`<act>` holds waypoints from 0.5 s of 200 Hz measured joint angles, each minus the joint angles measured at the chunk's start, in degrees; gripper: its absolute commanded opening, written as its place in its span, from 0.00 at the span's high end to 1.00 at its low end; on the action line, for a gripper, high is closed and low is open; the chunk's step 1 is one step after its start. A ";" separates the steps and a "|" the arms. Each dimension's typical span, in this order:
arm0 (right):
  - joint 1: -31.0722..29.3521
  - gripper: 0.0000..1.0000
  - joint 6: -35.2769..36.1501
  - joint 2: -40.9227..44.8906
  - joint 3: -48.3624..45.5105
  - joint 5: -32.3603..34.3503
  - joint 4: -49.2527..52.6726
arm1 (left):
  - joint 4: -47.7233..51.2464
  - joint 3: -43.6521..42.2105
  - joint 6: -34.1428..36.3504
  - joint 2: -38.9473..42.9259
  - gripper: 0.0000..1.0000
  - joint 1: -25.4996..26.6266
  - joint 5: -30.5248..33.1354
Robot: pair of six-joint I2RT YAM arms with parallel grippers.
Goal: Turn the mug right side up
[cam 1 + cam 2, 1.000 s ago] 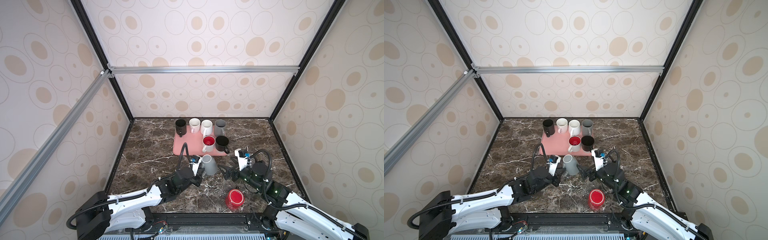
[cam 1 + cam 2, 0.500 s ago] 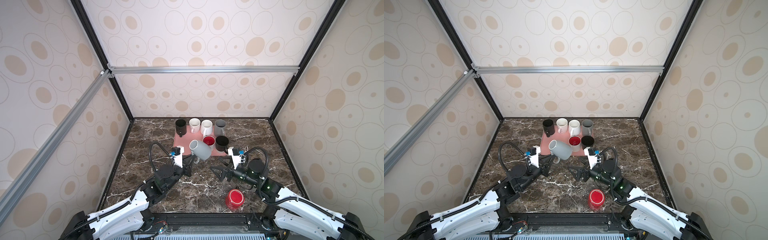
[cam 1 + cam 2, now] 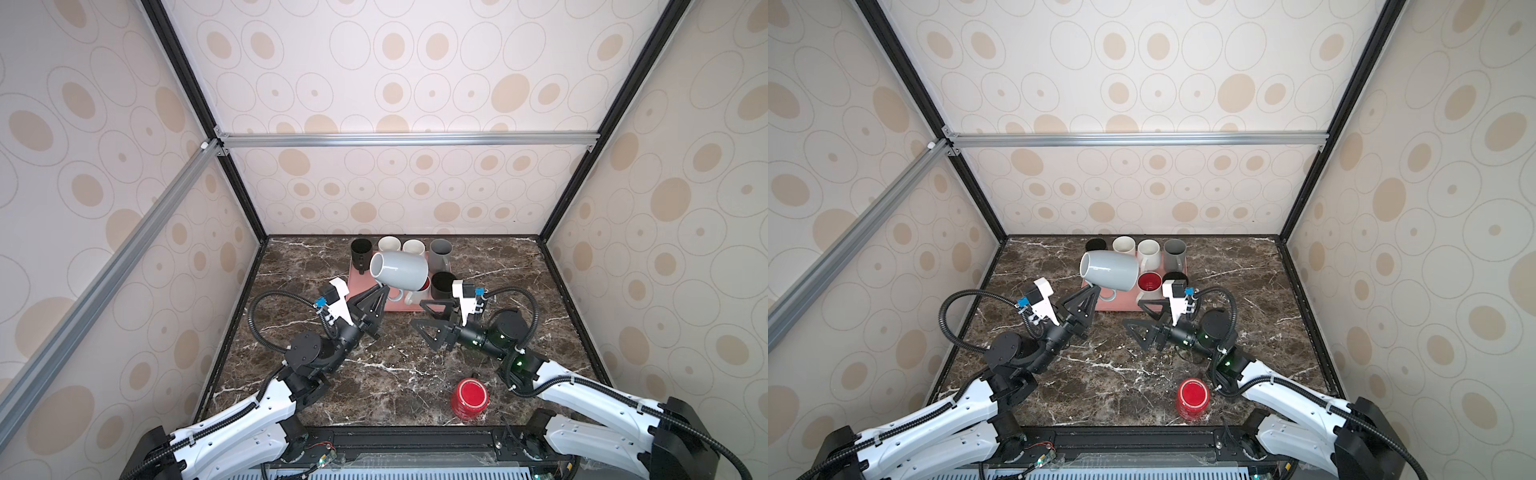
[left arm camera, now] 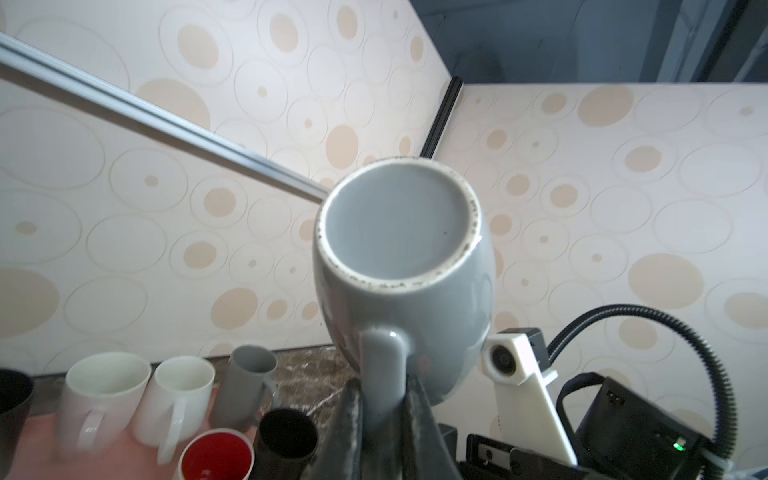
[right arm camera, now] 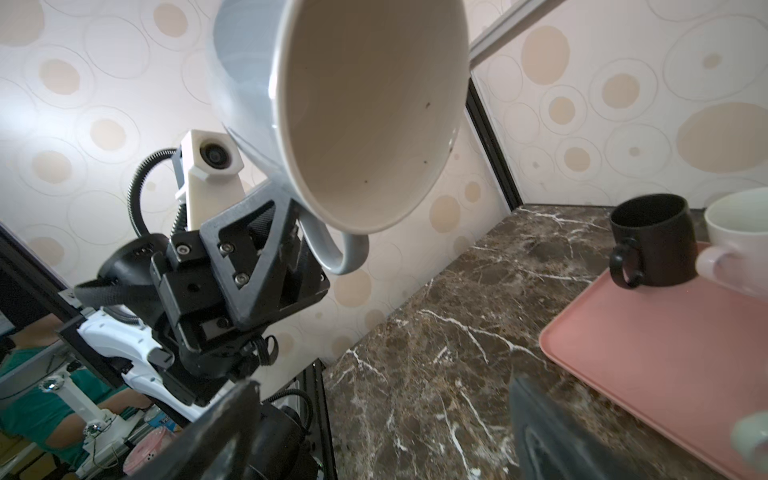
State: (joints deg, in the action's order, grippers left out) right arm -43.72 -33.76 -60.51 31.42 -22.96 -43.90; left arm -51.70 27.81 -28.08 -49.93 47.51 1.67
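Lifted higher since earlier: glossy grey ceramic mug (image 3: 399, 271), now sideways mid-frame above pink plastic tray (image 3: 399, 306), handle pinched in left pincer (image 3: 383, 293). Right pincer (image 3: 417, 313) wide, empty, lower right of mug. Risk: handle-only grip lets body swivel or slip onto upright mugs (image 3: 413, 246) below.

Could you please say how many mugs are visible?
8. Pink tray: rear black mug, two white mugs, tall grey mug, red-lined mug, front black mug. Left end effector holds a rounded grey mug aloft. Red mug inverted on the table. More may hide.
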 measured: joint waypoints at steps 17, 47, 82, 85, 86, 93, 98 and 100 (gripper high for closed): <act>0.00 0.05 -1.03 -2.34 2.56 -0.92 -3.02 | -5.18 0.00 -0.63 -1.29 1.00 0.00 -0.79; -0.02 0.07 -2.40 -5.22 7.43 -2.49 -7.26 | -11.50 0.22 -1.73 -3.06 1.00 0.00 -2.29; -0.11 0.09 -3.41 -7.80 11.63 -4.04 -11.63 | -16.22 0.74 -2.89 -4.09 1.00 0.00 -3.50; -0.17 0.10 -3.48 -8.02 11.87 -4.20 -11.96 | -16.61 0.74 -2.97 -4.13 1.00 0.00 -3.54; -0.20 0.10 -3.50 -8.09 11.93 -4.22 -12.04 | -16.81 0.74 -3.02 -4.17 1.00 0.00 -3.56; -0.28 0.11 -3.69 -8.81 12.52 -4.48 -12.90 | -17.62 0.74 -3.21 -4.31 1.00 0.00 -3.72; -0.37 0.12 -3.91 -9.44 13.07 -4.74 -13.46 | -18.16 0.74 -3.39 -4.37 1.00 0.00 -3.76; -0.37 0.12 -4.02 -9.68 13.27 -4.87 -13.68 | -18.38 0.74 -3.45 -4.39 1.00 0.00 -3.78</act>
State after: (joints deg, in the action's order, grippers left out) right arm -44.10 -37.78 -70.19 44.69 -27.83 -57.58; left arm -70.08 28.56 -31.53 -54.33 47.51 -2.11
